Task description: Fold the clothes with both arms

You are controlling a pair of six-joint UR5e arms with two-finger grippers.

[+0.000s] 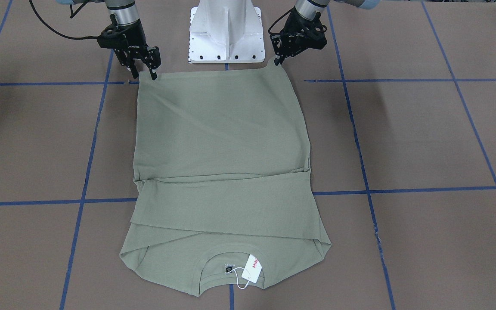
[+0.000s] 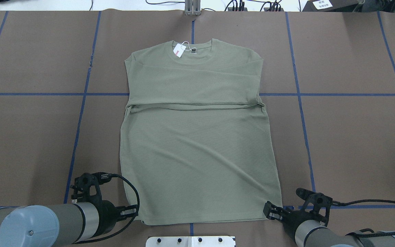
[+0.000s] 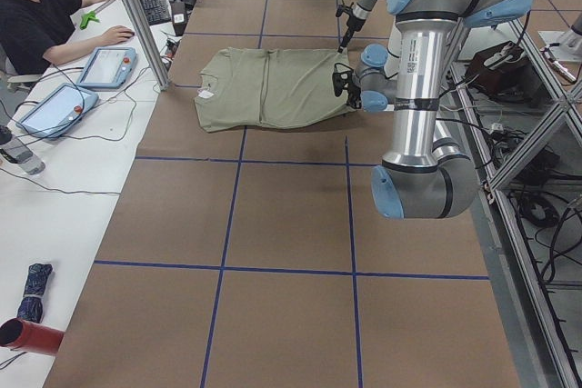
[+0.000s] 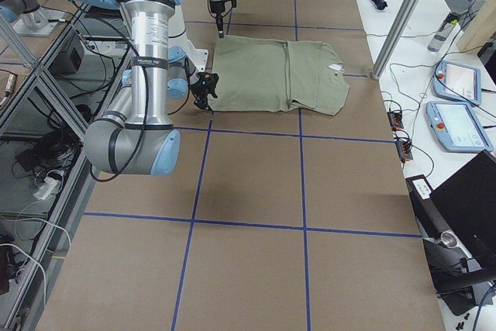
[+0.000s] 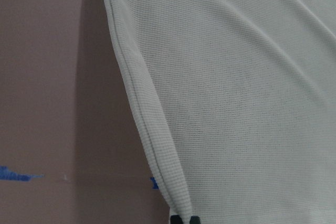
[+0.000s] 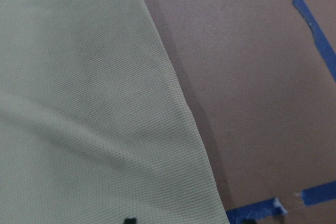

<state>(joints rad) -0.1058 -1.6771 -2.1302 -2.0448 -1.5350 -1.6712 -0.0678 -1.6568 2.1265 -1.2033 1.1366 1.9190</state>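
Tag (image 1: 252,267) at the collar (image 1: 213,275), nearest; shirt (image 1: 222,142) flat on the table (image 1: 403,137); left gripper (image 1: 278,61) clenched on one hem corner, held slightly raised; right gripper (image 1: 145,75) spread, straddling the other corner.

Shirt (image 1: 222,137) on table (image 1: 424,137), left gripper (image 1: 279,62) and right gripper (image 1: 144,76) at hem.

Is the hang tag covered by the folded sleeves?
No, the hang tag lies exposed at the neck of the shirt, beyond the folded sleeves.

hang tag (image 1: 252,268): red "MINI", cut off | collar label (image 1: 229,265): "MINISO", upside down | other print: too small
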